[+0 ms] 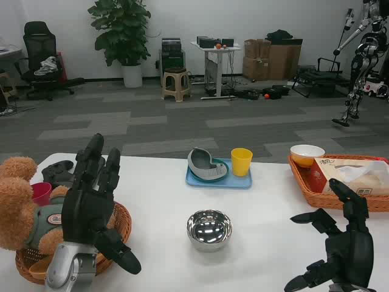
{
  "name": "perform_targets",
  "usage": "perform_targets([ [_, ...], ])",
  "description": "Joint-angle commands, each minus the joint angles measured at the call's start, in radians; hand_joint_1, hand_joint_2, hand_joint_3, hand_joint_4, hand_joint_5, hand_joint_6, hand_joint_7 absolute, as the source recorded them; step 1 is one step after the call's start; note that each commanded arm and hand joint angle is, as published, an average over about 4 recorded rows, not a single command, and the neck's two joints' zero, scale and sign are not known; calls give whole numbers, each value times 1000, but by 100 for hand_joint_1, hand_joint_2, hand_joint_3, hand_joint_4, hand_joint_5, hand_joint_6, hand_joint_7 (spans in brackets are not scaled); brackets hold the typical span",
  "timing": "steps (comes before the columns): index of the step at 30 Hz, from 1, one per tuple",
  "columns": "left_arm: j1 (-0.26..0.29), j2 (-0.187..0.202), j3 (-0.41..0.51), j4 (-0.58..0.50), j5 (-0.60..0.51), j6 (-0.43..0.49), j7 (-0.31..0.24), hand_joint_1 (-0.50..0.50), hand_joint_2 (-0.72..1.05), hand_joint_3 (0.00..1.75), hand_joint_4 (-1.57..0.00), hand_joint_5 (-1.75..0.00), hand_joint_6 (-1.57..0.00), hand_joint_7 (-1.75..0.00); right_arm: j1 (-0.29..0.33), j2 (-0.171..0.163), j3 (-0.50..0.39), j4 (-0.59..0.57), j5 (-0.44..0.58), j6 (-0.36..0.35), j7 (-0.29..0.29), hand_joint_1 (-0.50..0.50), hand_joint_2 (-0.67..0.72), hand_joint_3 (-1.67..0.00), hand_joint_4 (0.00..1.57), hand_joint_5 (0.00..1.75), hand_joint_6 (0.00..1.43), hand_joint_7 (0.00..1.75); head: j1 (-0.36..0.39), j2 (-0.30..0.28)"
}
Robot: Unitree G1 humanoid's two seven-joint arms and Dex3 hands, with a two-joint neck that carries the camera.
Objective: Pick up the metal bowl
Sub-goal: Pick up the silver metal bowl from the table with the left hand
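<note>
the fingers (pixel 100 167) of the left hand (pixel 91 210) stand spread and upright at the lower left of the frame, holding nothing; those of the right hand (pixel 340 249), lower right, are splayed apart too and hold nothing. both hands hang over the white counter (pixel 158 207), which fills the lower half of the frame. a brown teddy bear (pixel 18 204) sits in a wicker basket (pixel 121 222) at the far left, behind the left hand. a second wicker tray (pixel 304 182) at the right edge carries packets and a white bowl (pixel 307 152). a blue tray (pixel 234 181) at centre bears a grey dish (pixel 205 164) and a yellow cup (pixel 241 161). the metal bowl (pixel 209 229) stands upright at lower centre, between the hands and apart from both.
</note>
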Motion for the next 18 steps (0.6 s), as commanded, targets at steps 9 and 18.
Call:
perform_targets([
  [9, -202, -166, -85, 359, 271, -536, 728, -44, -72, 0, -58, 0, -16, -7, 18, 63, -336, -311, -229, 149, 71, -8, 72, 0, 0, 0, 0, 9, -37, 65],
  [18, -212, -179, -87, 363, 278, -535, 728, -44, -72, 0, -60, 0, -16, -7, 19, 58, -341, -304, -226, 149, 71, -8, 72, 0, 0, 0, 0, 7, -35, 39],
])
